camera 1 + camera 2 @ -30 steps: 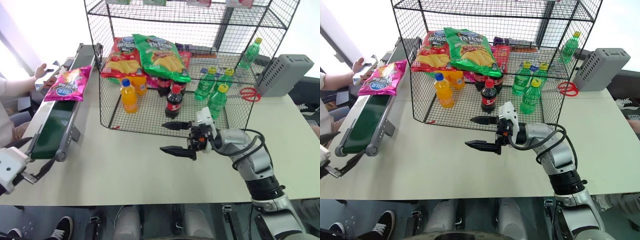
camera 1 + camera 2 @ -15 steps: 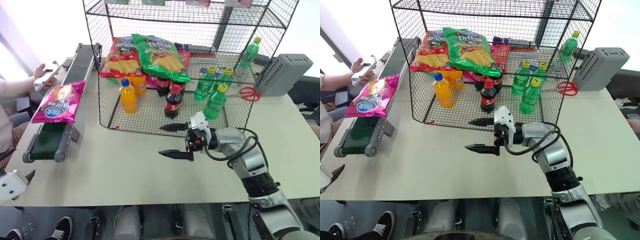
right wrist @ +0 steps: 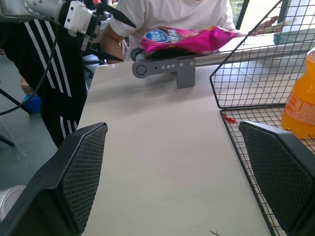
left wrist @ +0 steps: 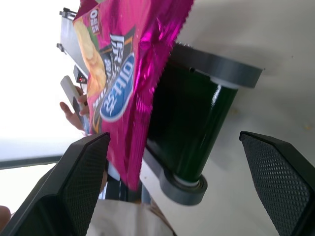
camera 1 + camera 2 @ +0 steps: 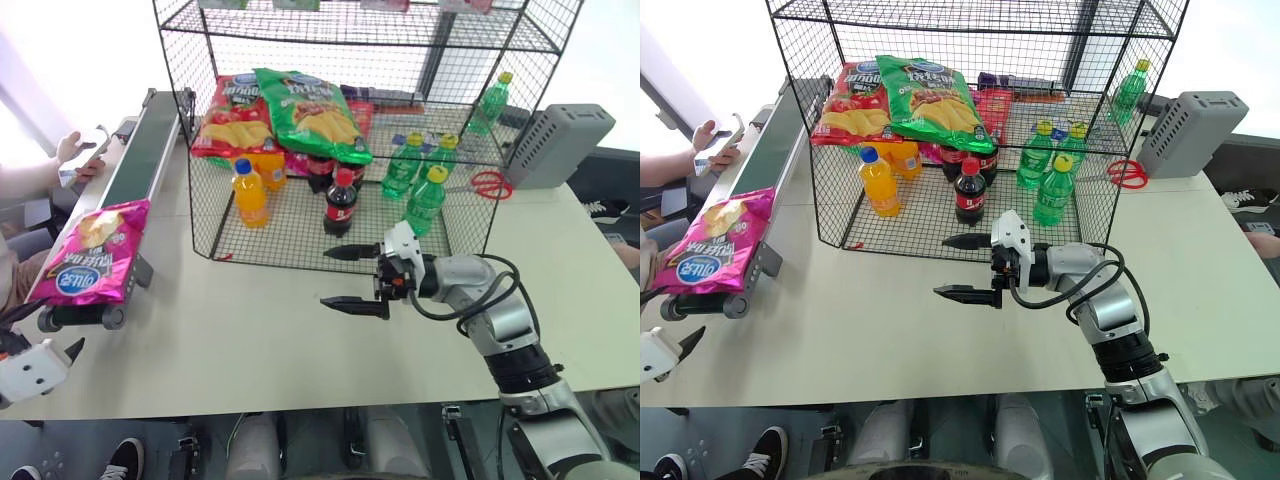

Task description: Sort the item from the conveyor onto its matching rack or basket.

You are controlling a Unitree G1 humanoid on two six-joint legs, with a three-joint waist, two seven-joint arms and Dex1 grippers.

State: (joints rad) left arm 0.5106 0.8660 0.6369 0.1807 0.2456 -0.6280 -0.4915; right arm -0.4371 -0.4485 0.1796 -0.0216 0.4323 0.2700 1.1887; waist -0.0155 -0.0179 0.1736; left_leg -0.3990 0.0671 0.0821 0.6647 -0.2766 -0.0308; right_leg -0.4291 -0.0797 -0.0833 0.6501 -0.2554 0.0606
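Carried along the conveyor [image 5: 130, 180], the magenta-pink chip bag [image 5: 88, 255] now lies at the belt's near end roller by the bench's [image 5: 250, 330] left edge, partly overhanging it. Just below it waits the left claw [image 4: 182, 182], jaws spread wide and empty; the right claw [image 5: 352, 278] hovers equally wide and empty before the black wire-mesh rack [image 5: 340, 130]. So the bag looks ready for the left claw to grasp.

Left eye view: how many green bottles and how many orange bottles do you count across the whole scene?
Green bottles: 4
Orange bottles: 2
Total: 6
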